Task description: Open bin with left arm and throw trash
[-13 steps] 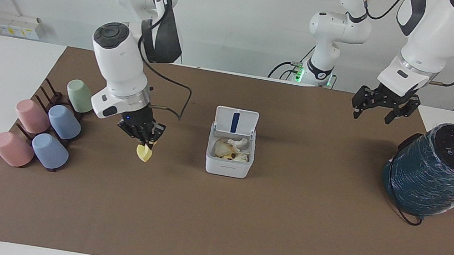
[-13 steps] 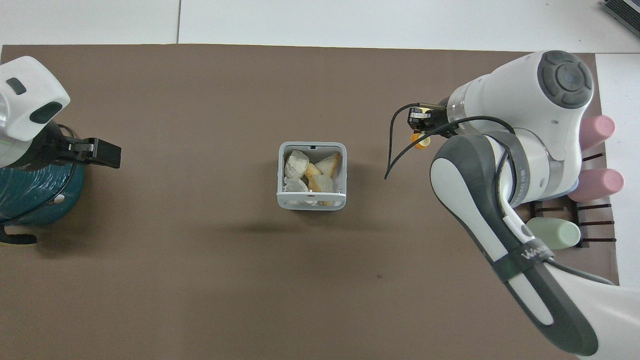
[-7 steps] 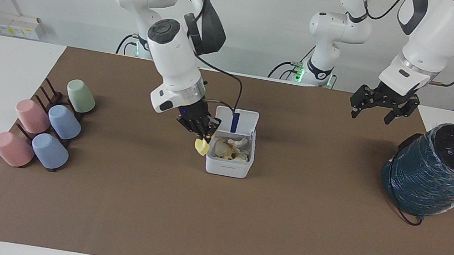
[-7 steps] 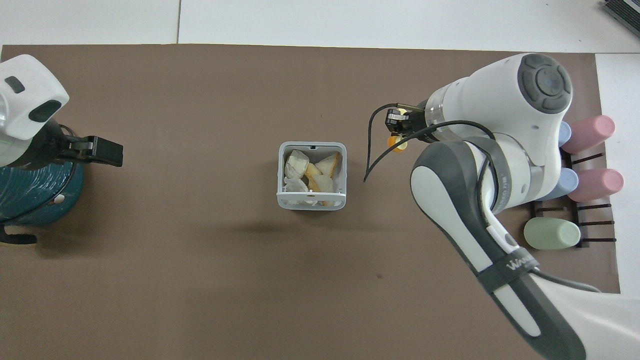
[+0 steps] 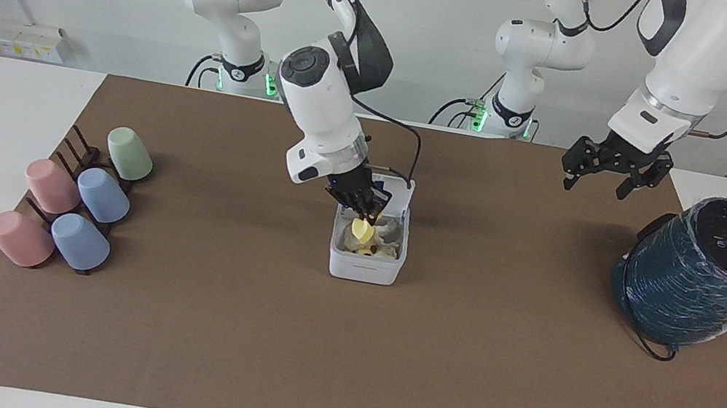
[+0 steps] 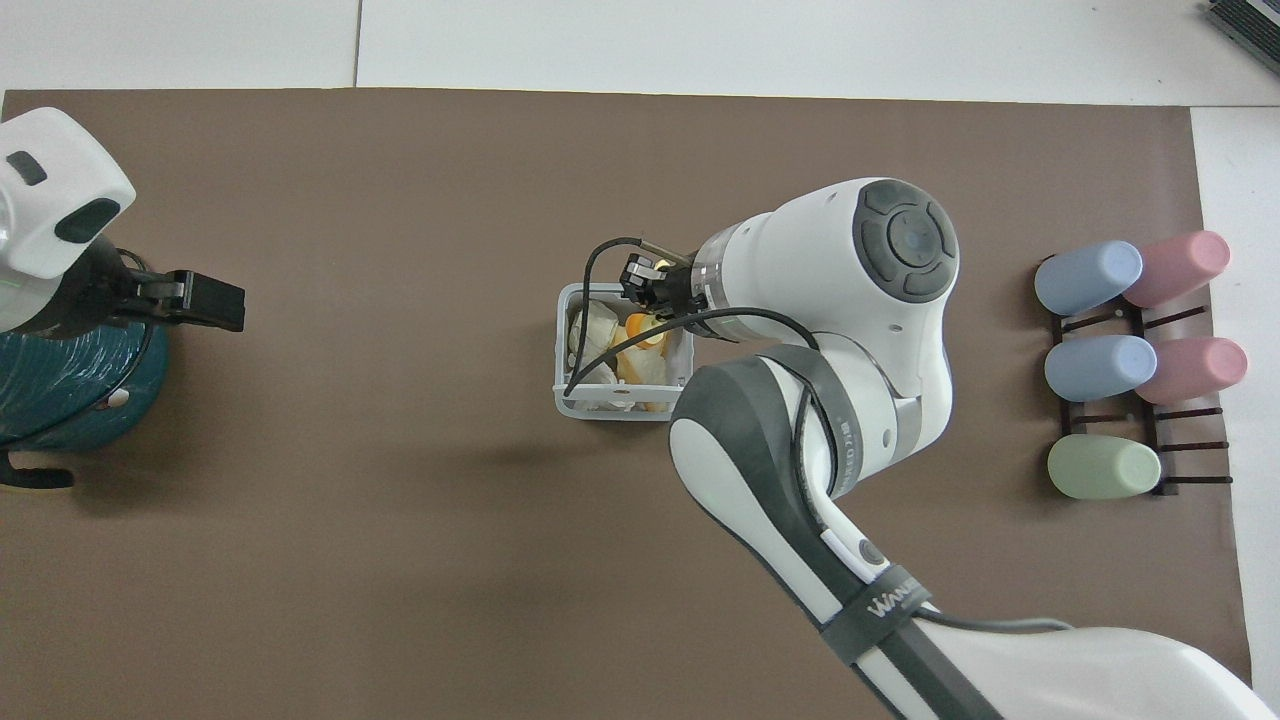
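Observation:
The white bin [image 5: 364, 267] stands at the middle of the brown mat with its lid up; in the overhead view its rim [image 6: 563, 395] shows. Tissue and bread-like scraps [image 6: 592, 327] lie inside it. My right gripper [image 5: 361, 215] is shut on the yellow block [image 5: 361, 231] and holds it over the open bin, just above the scraps; the overhead view also shows this gripper [image 6: 645, 300] and the block [image 6: 640, 326]. The gripper hides most of the lid. My left gripper [image 5: 606, 177] is open and empty, waiting in the air beside the teal cylinder; it also shows in the overhead view [image 6: 200, 300].
A big dark teal wrapped cylinder [image 5: 710, 273] stands at the left arm's end of the mat. Several pastel cups lie on a dark rack [image 5: 76, 200] at the right arm's end, also seen from overhead [image 6: 1120, 360].
My right gripper has carried the yellow block from beside the cup rack across the mat to over the open bin. The left arm has stayed in place.

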